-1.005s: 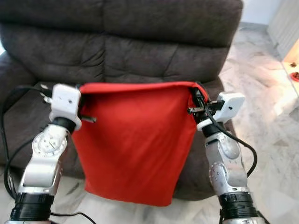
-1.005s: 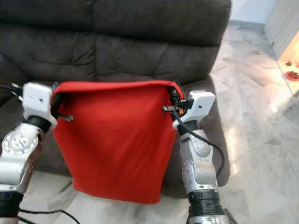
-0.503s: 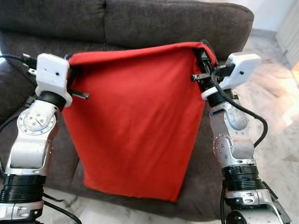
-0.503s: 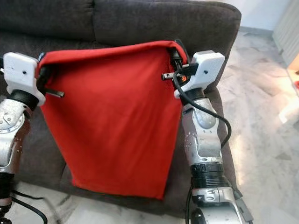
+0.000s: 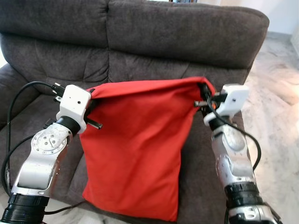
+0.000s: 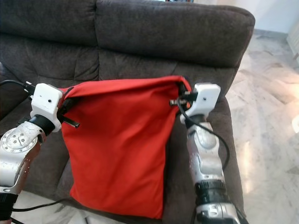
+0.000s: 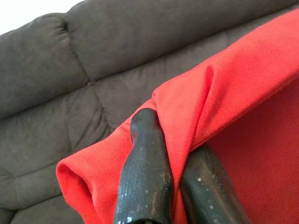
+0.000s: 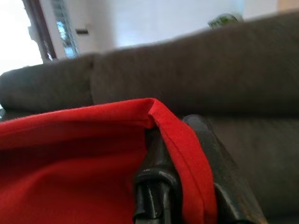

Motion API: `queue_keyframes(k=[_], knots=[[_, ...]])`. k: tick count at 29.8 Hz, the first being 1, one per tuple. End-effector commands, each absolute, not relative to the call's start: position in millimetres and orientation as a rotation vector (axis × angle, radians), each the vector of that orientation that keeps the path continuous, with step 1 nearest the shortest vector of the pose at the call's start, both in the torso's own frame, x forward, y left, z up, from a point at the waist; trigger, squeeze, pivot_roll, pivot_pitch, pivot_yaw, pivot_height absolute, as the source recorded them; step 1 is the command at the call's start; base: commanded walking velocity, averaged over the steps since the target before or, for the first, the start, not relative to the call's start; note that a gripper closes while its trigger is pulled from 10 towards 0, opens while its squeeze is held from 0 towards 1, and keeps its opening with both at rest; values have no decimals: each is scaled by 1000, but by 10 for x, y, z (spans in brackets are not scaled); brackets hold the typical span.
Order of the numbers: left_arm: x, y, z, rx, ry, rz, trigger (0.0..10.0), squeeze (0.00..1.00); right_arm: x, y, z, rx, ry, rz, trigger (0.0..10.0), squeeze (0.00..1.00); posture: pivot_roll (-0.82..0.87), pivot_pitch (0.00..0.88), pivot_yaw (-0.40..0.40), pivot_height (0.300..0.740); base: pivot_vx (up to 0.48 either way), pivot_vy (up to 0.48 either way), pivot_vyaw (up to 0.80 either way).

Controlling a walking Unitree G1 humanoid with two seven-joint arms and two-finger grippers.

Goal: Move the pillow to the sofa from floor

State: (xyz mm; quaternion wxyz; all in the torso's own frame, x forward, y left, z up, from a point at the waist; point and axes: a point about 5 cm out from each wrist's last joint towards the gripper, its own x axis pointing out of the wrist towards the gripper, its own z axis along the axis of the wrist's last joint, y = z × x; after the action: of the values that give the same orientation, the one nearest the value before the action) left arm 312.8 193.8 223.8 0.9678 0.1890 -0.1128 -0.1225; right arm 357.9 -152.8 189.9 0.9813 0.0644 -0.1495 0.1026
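Pinching the unmarked red pillow (image 5: 135,149), both hands, over the sofa (image 5: 154,42).

The red pillow (image 5: 140,149) is held up flat by its two top corners, hanging limp in front of the dark grey sofa (image 5: 177,42), over its seat.

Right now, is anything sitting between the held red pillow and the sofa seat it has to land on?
Nothing visible. The red pillow hangs from the left end effector and right end effector, directly in front of the sofa; the seat behind it is hidden.
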Motion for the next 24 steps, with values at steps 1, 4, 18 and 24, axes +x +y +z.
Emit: queue_keyframes(k=[1,4,18,24], knots=[[3105,2182,2173,401,-172,-132,10000,0,3561,-1881,1898,157,-318,21,10000,0,76,143,-9,740,0,0,0],[3119,2150,2141,400,-160,-147,10000,0,3563,-1916,1837,145,-298,-4,10000,0,77,140,-9,740,0,0,0],[3573,2193,2781,472,-344,-76,10000,0,3827,-2243,2573,110,-491,-96,10000,0,67,135,15,740,0,0,0],[3521,2132,2727,441,-358,-78,10000,0,3825,-2219,2557,135,-511,-85,10000,0,76,149,2,740,0,0,0]])
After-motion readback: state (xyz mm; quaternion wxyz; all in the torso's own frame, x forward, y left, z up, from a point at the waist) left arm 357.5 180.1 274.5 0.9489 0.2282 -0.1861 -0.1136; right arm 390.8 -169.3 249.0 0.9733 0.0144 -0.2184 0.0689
